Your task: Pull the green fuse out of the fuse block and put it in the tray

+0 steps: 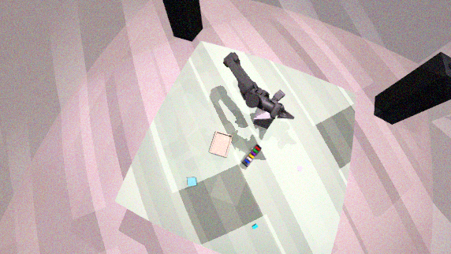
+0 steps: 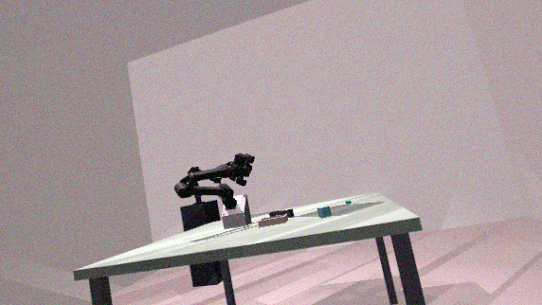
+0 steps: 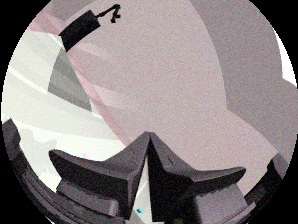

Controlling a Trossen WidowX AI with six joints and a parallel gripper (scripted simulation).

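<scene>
The fuse block (image 1: 251, 155) (image 2: 282, 213) lies near the middle of the pale green table (image 1: 300, 205) (image 2: 303, 229) and holds a row of coloured fuses. The green fuse (image 1: 256, 150) sits in it near the end closest to the arm, beside a red one. The pink tray (image 1: 221, 144) (image 2: 273, 221) lies flat just left of the block and looks empty. My gripper (image 1: 290, 115) (image 2: 247, 167) (image 3: 148, 136) is shut on nothing. It hangs high above the table, well away from block and tray. The wrist view shows neither the block nor the tray.
A pale box (image 1: 262, 117) (image 2: 235, 214) stands by the arm's base. A cyan cube (image 1: 191, 181) (image 2: 324, 211) and a small teal piece (image 1: 255, 226) (image 2: 348, 202) lie farther out on the table. Black posts (image 1: 184, 17) (image 1: 414, 88) stand beyond the table's edges.
</scene>
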